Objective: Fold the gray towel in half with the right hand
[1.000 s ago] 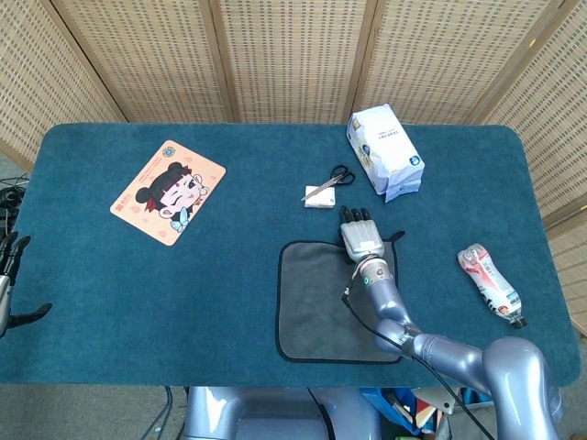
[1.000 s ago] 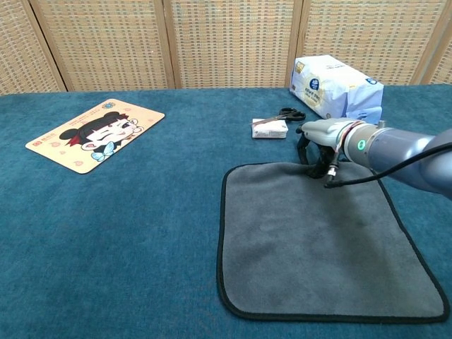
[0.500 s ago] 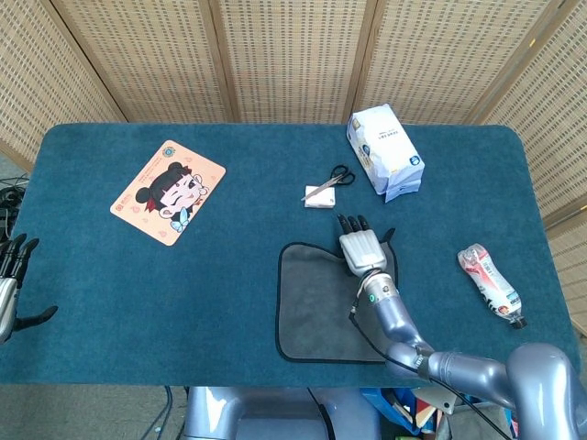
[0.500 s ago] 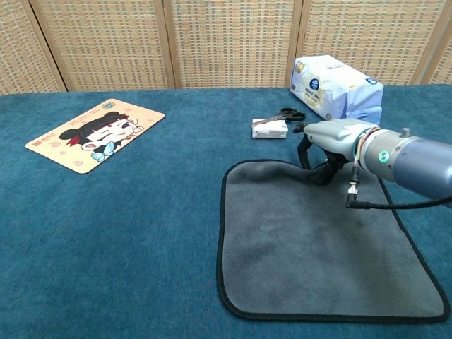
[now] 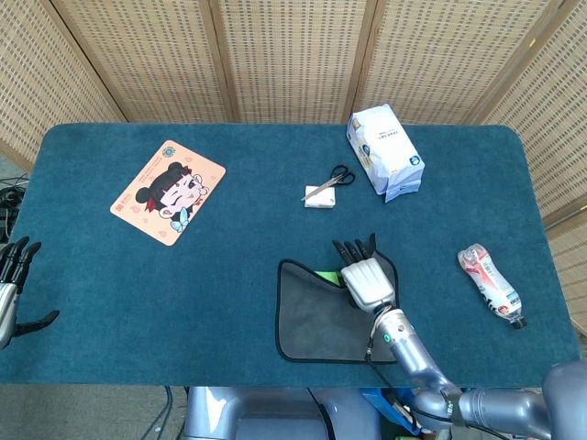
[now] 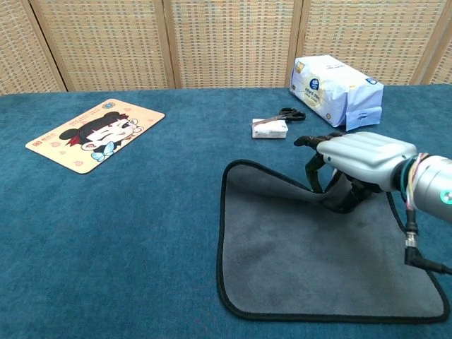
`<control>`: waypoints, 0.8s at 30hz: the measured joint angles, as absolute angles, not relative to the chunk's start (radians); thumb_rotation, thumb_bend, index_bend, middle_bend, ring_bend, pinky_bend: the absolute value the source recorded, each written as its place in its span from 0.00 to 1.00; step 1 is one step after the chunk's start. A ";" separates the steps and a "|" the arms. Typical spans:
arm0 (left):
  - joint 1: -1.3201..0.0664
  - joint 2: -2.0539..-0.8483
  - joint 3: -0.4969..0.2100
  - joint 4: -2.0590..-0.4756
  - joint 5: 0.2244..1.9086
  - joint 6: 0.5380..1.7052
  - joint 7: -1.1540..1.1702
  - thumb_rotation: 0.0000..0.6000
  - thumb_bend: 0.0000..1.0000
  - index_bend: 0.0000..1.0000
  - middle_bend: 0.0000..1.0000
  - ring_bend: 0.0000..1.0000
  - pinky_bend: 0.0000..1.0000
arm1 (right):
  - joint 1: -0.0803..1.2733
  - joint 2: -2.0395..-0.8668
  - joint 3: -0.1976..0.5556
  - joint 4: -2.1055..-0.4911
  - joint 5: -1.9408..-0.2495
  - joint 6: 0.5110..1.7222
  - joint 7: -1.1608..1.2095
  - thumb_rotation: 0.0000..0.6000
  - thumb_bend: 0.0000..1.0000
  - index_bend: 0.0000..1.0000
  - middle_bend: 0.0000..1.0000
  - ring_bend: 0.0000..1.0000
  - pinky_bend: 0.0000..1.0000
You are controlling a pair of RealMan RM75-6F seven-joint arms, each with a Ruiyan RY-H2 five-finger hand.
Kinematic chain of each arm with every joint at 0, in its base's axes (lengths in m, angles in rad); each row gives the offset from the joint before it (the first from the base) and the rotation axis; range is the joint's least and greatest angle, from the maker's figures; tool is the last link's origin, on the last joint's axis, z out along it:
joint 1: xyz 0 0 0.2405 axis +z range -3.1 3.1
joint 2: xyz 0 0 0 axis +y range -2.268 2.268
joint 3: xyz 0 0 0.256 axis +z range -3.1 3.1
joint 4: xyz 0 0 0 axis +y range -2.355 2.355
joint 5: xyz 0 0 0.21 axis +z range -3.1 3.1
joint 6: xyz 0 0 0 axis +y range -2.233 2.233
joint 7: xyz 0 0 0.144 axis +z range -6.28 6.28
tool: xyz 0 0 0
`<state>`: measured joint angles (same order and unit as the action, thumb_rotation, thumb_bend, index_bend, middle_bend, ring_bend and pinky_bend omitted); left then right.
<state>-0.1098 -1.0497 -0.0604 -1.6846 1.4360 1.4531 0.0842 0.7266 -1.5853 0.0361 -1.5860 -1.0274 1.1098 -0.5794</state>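
Your right hand [image 6: 360, 161] covers the far right part of the gray towel [image 6: 311, 247], so the exact contact between the fingertips and the cloth cannot be made out in either view; the thumb side is hidden beneath the palm. What the chest view does show is the far edge of the towel raised off the table [image 6: 141, 233] and drawn up under your curled dark fingers [image 6: 316, 171], with the cloth sagging between the hand and the far left corner, which is also raised off the table. On that evidence your right hand grips the towel's far edge. In the head view a small green patch shows just left of the hand at the lifted edge; what it is cannot be told. The near edge and both near corners of the towel lie flat, near the table's front edge, right of centre. Your left hand [image 5: 11, 280] is cut off at the left border of the head view, fingers spread and holding nothing. Beyond the towel lie scissors [image 5: 340, 175] touching a small white box [image 5: 320, 196], with a white tissue pack [image 5: 383, 152] to their right. A crumpled bottle [image 5: 491, 285] lies right of the towel, a cartoon mat [image 5: 168, 191] far left.
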 measured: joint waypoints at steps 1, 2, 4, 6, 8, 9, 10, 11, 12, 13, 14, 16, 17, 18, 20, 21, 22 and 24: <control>-0.109 -1.050 -0.060 -1.685 1.437 1.454 0.085 1.00 0.11 0.00 0.00 0.00 0.00 | 0.721 -1.582 0.028 -1.594 -1.039 1.114 -0.581 1.00 0.58 0.62 0.00 0.00 0.00; -0.109 -1.050 -0.060 -1.685 1.437 1.455 0.086 1.00 0.11 0.00 0.00 0.00 0.00 | 0.716 -1.579 0.019 -1.601 -1.051 1.118 -0.582 1.00 0.58 0.62 0.00 0.00 0.00; -0.108 -1.050 -0.059 -1.685 1.438 1.456 0.087 1.00 0.11 0.00 0.00 0.00 0.00 | 0.703 -1.576 0.000 -1.614 -1.076 1.126 -0.587 1.00 0.58 0.62 0.00 0.00 0.00; -0.108 -1.051 -0.059 -1.686 1.438 1.457 0.090 1.00 0.11 0.00 0.00 0.00 0.00 | 0.693 -1.574 -0.018 -1.622 -1.103 1.132 -0.593 1.00 0.58 0.62 0.00 0.00 0.00; -0.108 -1.052 -0.059 -1.686 1.439 1.457 0.092 1.00 0.11 0.00 0.00 0.00 0.00 | 0.685 -1.574 -0.034 -1.626 -1.126 1.136 -0.599 1.00 0.58 0.62 0.00 0.00 0.00; -0.108 -1.052 -0.058 -1.686 1.439 1.457 0.093 1.00 0.11 0.00 0.00 0.00 0.00 | 0.679 -1.574 -0.044 -1.628 -1.141 1.139 -0.604 1.00 0.58 0.62 0.00 0.00 0.00; -0.108 -1.053 -0.058 -1.686 1.439 1.457 0.094 1.00 0.11 0.00 0.00 0.00 0.00 | 0.675 -1.574 -0.052 -1.630 -1.153 1.142 -0.608 1.00 0.58 0.62 0.00 0.00 0.00; -0.108 -1.053 -0.058 -1.686 1.439 1.457 0.095 1.00 0.11 0.00 0.00 0.00 0.00 | 0.670 -1.575 -0.059 -1.631 -1.163 1.145 -0.612 1.00 0.58 0.62 0.00 0.00 0.00; -0.107 -1.053 -0.058 -1.686 1.439 1.457 0.096 1.00 0.11 0.00 0.00 0.00 0.00 | 0.661 -1.577 -0.069 -1.635 -1.179 1.152 -0.617 1.00 0.58 0.62 0.00 0.00 0.00; -0.107 -1.053 -0.058 -1.686 1.439 1.458 0.096 1.00 0.11 0.00 0.00 0.00 0.00 | 0.657 -1.577 -0.072 -1.637 -1.186 1.155 -0.618 1.00 0.58 0.62 0.00 0.00 0.00; -0.107 -1.053 -0.058 -1.686 1.439 1.458 0.096 1.00 0.11 0.00 0.00 0.00 0.00 | 0.651 -1.578 -0.077 -1.640 -1.194 1.159 -0.620 1.00 0.58 0.62 0.00 0.00 0.00; -0.107 -1.053 -0.058 -1.686 1.439 1.458 0.095 1.00 0.11 0.00 0.00 0.00 0.00 | 0.638 -1.580 -0.087 -1.645 -1.214 1.167 -0.625 1.00 0.58 0.62 0.00 0.00 0.00; -0.107 -1.053 -0.058 -1.685 1.439 1.458 0.095 1.00 0.11 0.00 0.00 0.00 0.00 | 0.633 -1.581 -0.091 -1.647 -1.220 1.169 -0.627 1.00 0.58 0.62 0.00 0.00 0.00; -0.107 -1.053 -0.058 -1.685 1.439 1.459 0.094 1.00 0.11 0.00 0.00 0.00 0.00 | 0.628 -1.582 -0.094 -1.649 -1.226 1.170 -0.629 1.00 0.58 0.62 0.00 0.00 0.00; -0.106 -1.053 -0.058 -1.685 1.441 1.461 0.095 1.00 0.11 0.00 0.00 0.00 0.00 | 0.621 -1.583 -0.099 -1.651 -1.235 1.171 -0.635 1.00 0.58 0.62 0.00 0.00 0.00; -0.105 -1.053 -0.058 -1.686 1.442 1.462 0.094 1.00 0.11 0.00 0.00 0.00 0.00 | 0.616 -1.584 -0.102 -1.651 -1.240 1.171 -0.640 1.00 0.58 0.62 0.00 0.00 0.00; -0.105 -1.053 -0.058 -1.686 1.442 1.462 0.094 1.00 0.11 0.00 0.00 0.00 0.00 | 0.613 -1.585 -0.104 -1.652 -1.243 1.171 -0.643 1.00 0.58 0.62 0.00 0.00 0.00; -0.105 -1.053 -0.058 -1.685 1.441 1.462 0.094 1.00 0.11 0.00 0.00 0.00 0.00 | 0.606 -1.587 -0.107 -1.653 -1.249 1.170 -0.649 1.00 0.58 0.62 0.00 0.00 0.00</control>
<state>-0.1048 -1.0527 -0.0577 -1.6854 1.4415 1.4619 0.0939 0.6060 -1.5866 -0.1067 -1.6530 -1.2493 1.1704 -0.6492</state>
